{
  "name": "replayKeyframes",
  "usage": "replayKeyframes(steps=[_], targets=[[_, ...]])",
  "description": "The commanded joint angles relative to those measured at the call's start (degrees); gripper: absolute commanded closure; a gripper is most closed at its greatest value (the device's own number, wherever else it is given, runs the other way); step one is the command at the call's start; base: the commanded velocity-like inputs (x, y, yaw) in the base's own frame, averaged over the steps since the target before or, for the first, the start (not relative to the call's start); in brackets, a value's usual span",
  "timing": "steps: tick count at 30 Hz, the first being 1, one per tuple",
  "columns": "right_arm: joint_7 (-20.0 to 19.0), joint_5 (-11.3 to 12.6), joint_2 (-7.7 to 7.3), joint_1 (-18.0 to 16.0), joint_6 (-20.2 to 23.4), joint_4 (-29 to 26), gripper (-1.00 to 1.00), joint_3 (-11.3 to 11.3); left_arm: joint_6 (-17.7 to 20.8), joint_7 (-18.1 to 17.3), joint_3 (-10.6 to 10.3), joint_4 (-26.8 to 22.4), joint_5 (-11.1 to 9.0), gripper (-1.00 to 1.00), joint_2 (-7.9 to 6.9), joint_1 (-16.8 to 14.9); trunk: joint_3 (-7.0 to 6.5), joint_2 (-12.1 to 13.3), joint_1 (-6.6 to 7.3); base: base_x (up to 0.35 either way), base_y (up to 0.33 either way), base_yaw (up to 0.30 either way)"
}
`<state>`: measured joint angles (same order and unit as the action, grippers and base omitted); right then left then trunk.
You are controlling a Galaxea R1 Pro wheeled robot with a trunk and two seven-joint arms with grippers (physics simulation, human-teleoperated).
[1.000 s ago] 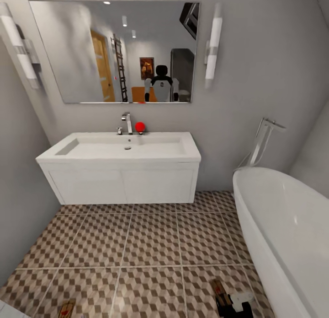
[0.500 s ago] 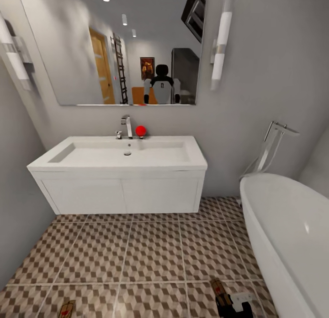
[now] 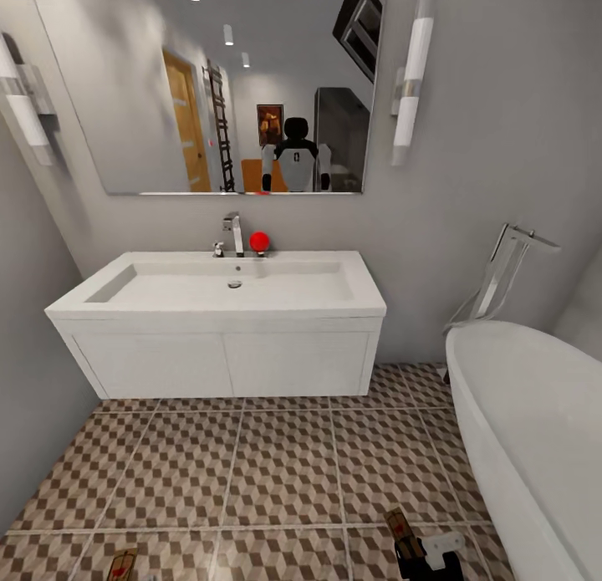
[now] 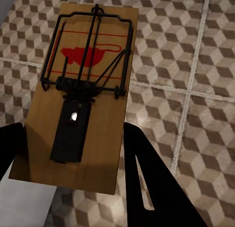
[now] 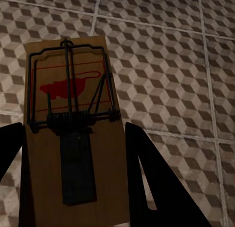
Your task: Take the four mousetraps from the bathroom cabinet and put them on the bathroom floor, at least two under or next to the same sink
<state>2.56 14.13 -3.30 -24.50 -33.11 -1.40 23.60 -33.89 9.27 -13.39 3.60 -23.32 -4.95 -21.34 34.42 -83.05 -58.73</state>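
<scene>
My left gripper (image 4: pixel 73 131) is shut on a mousetrap (image 4: pixel 83 55), a wooden board with dark wire and a red mark, held above the bathroom floor (image 4: pixel 196 50). My right gripper (image 5: pixel 72 129) is shut on a second mousetrap (image 5: pixel 68 85) over the same cube-pattern tiles. In the head view both traps sit at the bottom edge, one at the left (image 3: pixel 122 564) and one at the right (image 3: pixel 404 532) beside the right gripper (image 3: pixel 428 556). The bathroom sink (image 3: pixel 226 284) on its white vanity stands ahead against the wall. The cabinet is in view.
A large white bathtub (image 3: pixel 535 430) with a chrome floor tap (image 3: pixel 502 276) fills the right side. A grey wall (image 3: pixel 33 380) closes the left. A mirror (image 3: pixel 209 88) hangs above the sink, and a red ball (image 3: pixel 259 241) sits by the tap.
The head camera has moved closer to the sink, so the vanity looks larger and lower in the picture. Both traps keep their places at the bottom edge.
</scene>
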Motion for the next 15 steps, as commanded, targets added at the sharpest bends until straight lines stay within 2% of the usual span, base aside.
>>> replayKeyframes(steps=[1,12,15], targets=[[0.07,0.46,0.02,-0.02,-0.12,0.0,1.0,0.49,-0.22,0.34,-0.5,0.18,0.03,1.0,0.01,-0.07,0.05,-0.03,0.0,0.0,0.0,0.0],[0.0,0.52,0.07,-0.02,-0.11,-0.13,1.0,0.55,-0.11,0.31,-0.5,0.03,0.1,1.0,-0.02,-0.1,0.05,-0.03,0.0,0.0,0.0,0.0],[0.44,0.37,0.62,-0.02,0.2,-0.62,1.0,0.63,0.11,0.34,-0.34,-0.45,0.18,1.0,-0.01,-0.09,0.05,-0.03,0.0,0.0,0.0,0.0]])
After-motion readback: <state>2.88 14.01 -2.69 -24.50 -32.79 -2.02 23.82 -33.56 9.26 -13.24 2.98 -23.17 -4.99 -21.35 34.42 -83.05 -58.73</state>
